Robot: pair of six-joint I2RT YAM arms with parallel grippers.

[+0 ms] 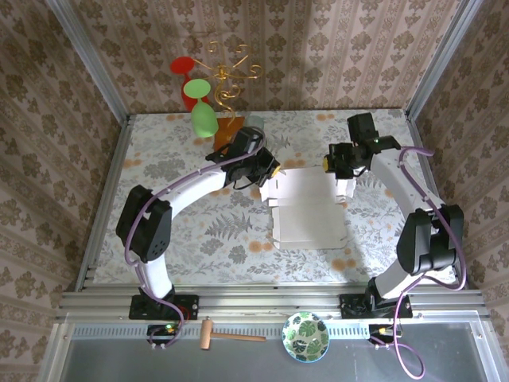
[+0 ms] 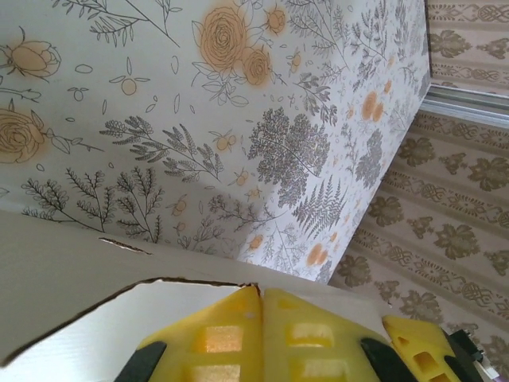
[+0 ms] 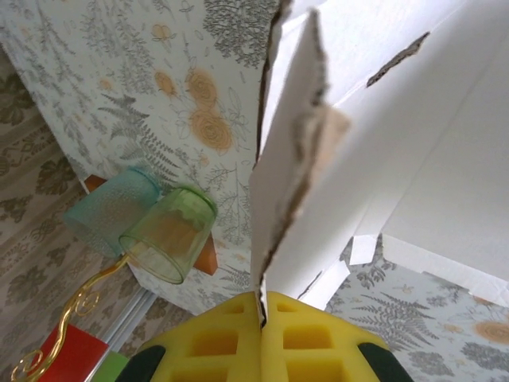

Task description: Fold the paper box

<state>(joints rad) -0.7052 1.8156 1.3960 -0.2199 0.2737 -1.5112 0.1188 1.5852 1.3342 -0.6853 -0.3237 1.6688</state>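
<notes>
- At the far left of centre you have a gold wire stand (image 1: 227, 70) carrying a green glass (image 1: 203, 119) and a red one (image 1: 183, 65), with an orange block (image 1: 228, 131) at its foot.
- Your left pincer (image 1: 269, 173) is at the far left corner of the paper box (image 1: 306, 211). In its wrist view the yellow pads (image 2: 215, 338) are pressed fully together, pinching the cardboard edge.
- The paper box lies on the flowered table (image 1: 183, 231), about mid-table and between your two arms.
- Your right pincer (image 1: 336, 177) is at the box's far right corner. It is clamped tight on an upright flap (image 3: 290, 151), whose torn edge runs down between its pads (image 3: 318, 338).
</notes>
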